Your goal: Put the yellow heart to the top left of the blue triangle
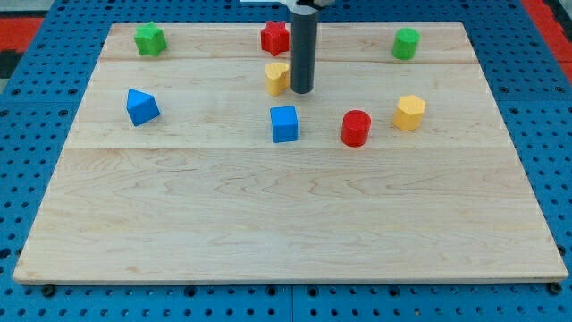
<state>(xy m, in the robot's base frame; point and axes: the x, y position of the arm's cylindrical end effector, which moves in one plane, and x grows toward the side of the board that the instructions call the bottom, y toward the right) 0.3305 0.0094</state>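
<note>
**Rod tip sits right beside the yellow heart**

My tip is down on the counter, near the middle of the top edge. It is just to the right of the yellow heart, touching it or almost touching it. There is no claw here, only a straight dark rod, so nothing is being pinched.

The blue triangle is well apart from the heart, over by the left edge. A red star sits just above the heart, close to the top edge. A blue cube sits below the tip. A red cylinder and a yellow hexagon are further right. A green star is near the top left corner, and a green cylinder is near the top right corner.
</note>
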